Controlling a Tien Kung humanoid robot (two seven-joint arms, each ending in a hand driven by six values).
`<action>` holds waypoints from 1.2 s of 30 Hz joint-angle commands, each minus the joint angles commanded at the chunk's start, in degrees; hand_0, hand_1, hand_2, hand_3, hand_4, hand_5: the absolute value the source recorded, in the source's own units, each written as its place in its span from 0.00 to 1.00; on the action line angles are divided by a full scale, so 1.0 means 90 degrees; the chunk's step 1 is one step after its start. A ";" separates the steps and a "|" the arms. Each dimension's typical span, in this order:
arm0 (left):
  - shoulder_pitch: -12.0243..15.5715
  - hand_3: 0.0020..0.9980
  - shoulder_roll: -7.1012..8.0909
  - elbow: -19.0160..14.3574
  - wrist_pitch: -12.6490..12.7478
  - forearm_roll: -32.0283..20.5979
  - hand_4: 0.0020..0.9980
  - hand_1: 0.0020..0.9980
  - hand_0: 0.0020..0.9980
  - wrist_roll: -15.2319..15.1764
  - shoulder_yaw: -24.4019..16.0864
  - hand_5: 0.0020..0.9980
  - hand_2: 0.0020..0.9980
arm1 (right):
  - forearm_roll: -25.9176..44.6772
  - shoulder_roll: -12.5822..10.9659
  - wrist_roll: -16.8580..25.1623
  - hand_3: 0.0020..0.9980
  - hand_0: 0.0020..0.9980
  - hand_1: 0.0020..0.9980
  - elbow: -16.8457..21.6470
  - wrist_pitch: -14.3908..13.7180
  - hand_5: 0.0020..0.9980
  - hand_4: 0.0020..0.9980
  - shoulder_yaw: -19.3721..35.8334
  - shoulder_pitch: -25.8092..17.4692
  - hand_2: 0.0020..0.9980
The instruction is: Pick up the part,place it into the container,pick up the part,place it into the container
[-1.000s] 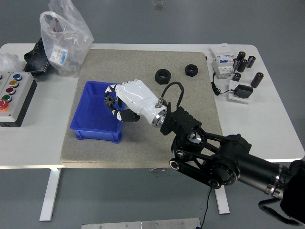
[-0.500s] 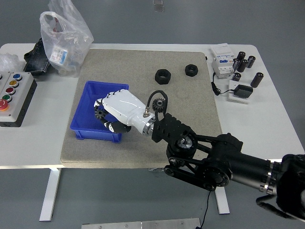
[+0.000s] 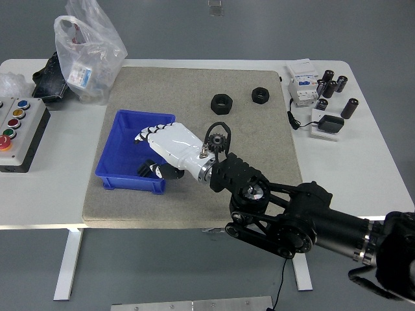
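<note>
Gear part (image 3: 144, 170) sits in the blue container (image 3: 114, 150), just under the right robot hand (image 3: 162, 144), whose fingers are spread and empty. 1 placement looks done; gear (image 3: 216, 141) behind wrist likely next.

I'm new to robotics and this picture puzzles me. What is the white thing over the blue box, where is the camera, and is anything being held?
The picture comes from a camera on the robot's head, looking down over a white table. The white thing is the robot's right hand, on a black arm entering from the lower right. It hovers over a blue container on a grey mat, fingers spread, holding nothing. A small dark part seems to lie in the container beneath it. A black gear sits by the wrist, and two black nuts wait farther back. At the sides are a button box, a plastic bag and small electrical parts. The left arm is not visible.
</note>
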 joint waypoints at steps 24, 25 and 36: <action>0.0012 0.71 0.0022 0.0000 -0.0002 -0.0052 0.63 0.55 0.66 -0.0008 0.0088 0.23 0.56 | 0.1094 -0.0208 0.0577 0.88 0.62 0.79 -0.1917 0.0781 0.24 0.73 0.2172 -0.0311 0.87; 0.0012 0.71 0.0021 0.0000 -0.0002 -0.0062 0.63 0.55 0.66 -0.0007 0.0099 0.23 0.56 | 0.1131 -0.0205 0.0587 0.88 0.62 0.79 -0.2007 0.0842 0.24 0.73 0.2183 -0.0316 0.87; 0.0026 0.71 0.0034 0.0000 0.0000 -0.0021 0.63 0.55 0.66 0.0006 0.0061 0.23 0.56 | 0.1227 -0.0165 0.0512 1.00 0.59 0.81 -0.2348 0.0966 0.69 1.00 0.2027 -0.0321 0.93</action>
